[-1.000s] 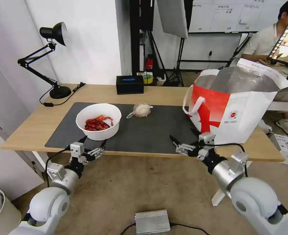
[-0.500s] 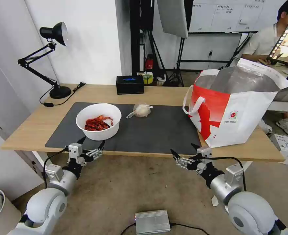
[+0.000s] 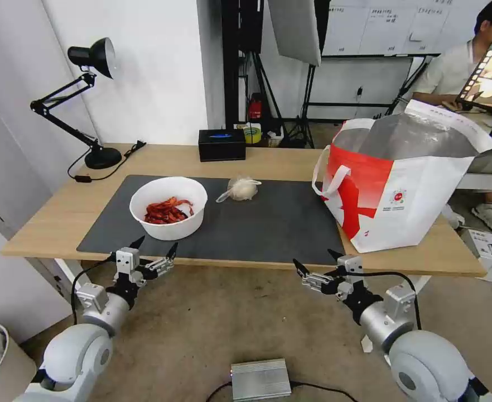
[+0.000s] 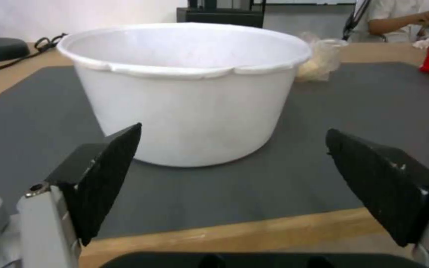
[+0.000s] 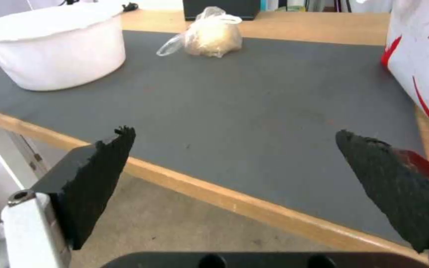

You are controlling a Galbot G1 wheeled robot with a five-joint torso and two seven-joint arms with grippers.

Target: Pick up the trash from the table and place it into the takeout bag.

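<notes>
Lower left, the left pincer [image 3: 154, 250] hangs wide open and empty below the bench [image 3: 56, 215] edge, facing the bowl [image 3: 169, 207]. The knotted bag [image 3: 240, 188] lies centre. The right pincer [image 3: 316, 264], likewise spread and empty, waits near the takeout bag [image 3: 402, 184], right.

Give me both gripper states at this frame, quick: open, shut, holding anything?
Left gripper: open, empty, off the table's near edge facing the white bowl.
Right gripper: open, empty, off the near edge left of the takeout bag.
</notes>
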